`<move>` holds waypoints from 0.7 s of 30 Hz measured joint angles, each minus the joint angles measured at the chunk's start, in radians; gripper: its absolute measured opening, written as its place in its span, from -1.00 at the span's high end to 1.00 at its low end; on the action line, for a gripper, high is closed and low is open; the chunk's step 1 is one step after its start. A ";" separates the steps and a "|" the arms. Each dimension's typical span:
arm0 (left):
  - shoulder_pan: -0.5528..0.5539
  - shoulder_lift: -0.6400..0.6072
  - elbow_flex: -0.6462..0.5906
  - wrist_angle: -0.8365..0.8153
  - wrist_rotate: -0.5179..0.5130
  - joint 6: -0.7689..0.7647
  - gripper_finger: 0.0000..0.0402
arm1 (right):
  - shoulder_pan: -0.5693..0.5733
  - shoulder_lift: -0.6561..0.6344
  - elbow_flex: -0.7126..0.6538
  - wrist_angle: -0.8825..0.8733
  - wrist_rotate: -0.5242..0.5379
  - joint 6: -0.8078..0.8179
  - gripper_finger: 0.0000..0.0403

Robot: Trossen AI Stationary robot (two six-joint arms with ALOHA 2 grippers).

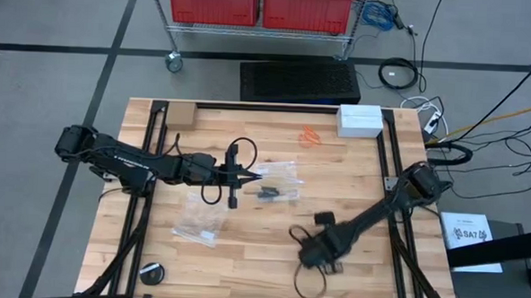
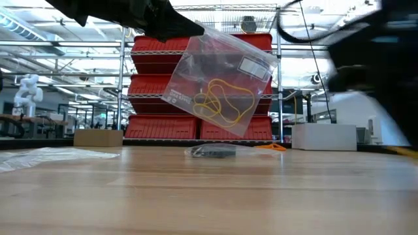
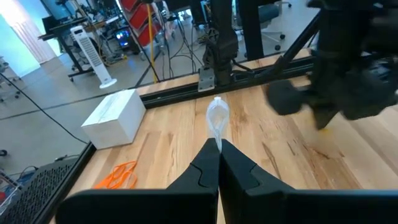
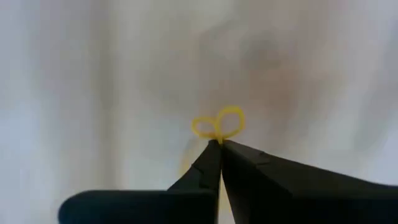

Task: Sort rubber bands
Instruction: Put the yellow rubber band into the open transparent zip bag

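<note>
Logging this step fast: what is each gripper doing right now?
Left gripper: jaws shut on the clear bag, held up off the table.
Right gripper: jaws shut on a yellow rubber band.

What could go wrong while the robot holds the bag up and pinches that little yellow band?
The left gripper grips the clear bag only by one edge, so it might slip and drop. The right gripper barely pinches the yellow rubber band at its tips; it could pop free before reaching the bag.
</note>
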 joint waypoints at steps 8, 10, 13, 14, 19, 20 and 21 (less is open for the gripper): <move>0.000 0.000 0.000 -0.001 0.000 0.000 1.00 | -0.101 -0.128 0.000 0.114 0.184 0.084 1.00; 0.000 0.000 0.000 -0.001 0.000 0.000 1.00 | -0.116 -0.173 0.000 0.145 0.204 0.097 1.00; 0.000 0.000 0.000 -0.001 0.000 0.000 1.00 | -0.126 -0.233 0.015 0.167 0.242 0.105 1.00; 0.000 0.000 0.000 -0.001 0.000 0.000 1.00 | -0.128 -0.248 0.026 0.165 0.266 0.105 1.00; 0.000 0.000 0.000 0.000 -0.001 -0.001 1.00 | -0.134 -0.298 0.121 0.162 0.387 0.077 1.00; 0.000 0.000 0.000 0.001 -0.001 -0.001 1.00 | -0.137 -0.300 0.145 0.163 0.419 0.061 1.00; 0.000 0.000 0.000 0.000 -0.001 -0.001 1.00 | -0.137 -0.300 0.169 0.163 0.448 0.044 1.00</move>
